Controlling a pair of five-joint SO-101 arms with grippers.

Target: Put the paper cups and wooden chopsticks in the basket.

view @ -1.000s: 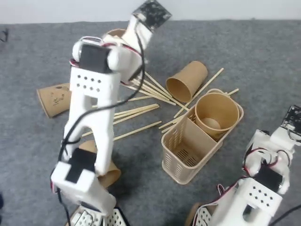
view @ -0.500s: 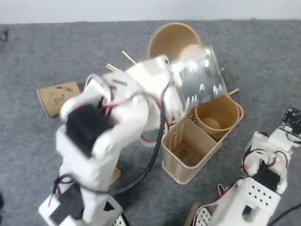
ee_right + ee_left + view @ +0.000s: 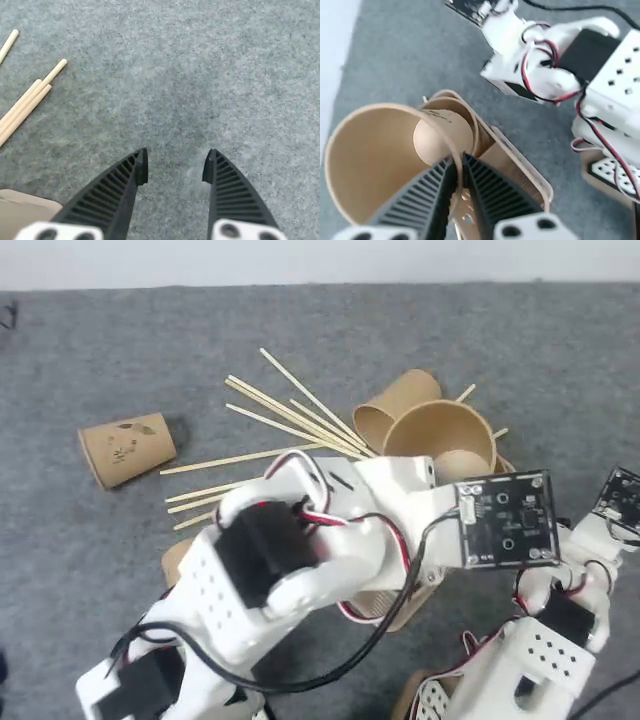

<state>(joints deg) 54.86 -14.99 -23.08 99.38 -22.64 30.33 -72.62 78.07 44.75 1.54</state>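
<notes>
My left gripper (image 3: 458, 162) is shut on the rim of a brown paper cup (image 3: 375, 160), holding it tilted just above the basket (image 3: 530, 172). In the high view this held cup (image 3: 440, 435) hangs over the basket's far end, and my left arm covers most of the basket (image 3: 405, 612). Under it, another cup (image 3: 471, 117) stands in the basket. A third cup (image 3: 388, 406) lies on its side beside the held one. A printed cup (image 3: 125, 448) lies at the far left. Wooden chopsticks (image 3: 290, 420) are scattered on the carpet. My right gripper (image 3: 172, 167) is open over bare carpet.
A further cup (image 3: 175, 560) peeks out beneath my left arm. My right arm (image 3: 570, 610) rests at the lower right, close to the basket. Chopstick ends (image 3: 30, 97) lie beyond my right gripper. Grey carpet covers the table.
My left arm has swung from the far side of the chopstick pile over to the basket, carrying the cup with it. The right arm has stayed put.
</notes>
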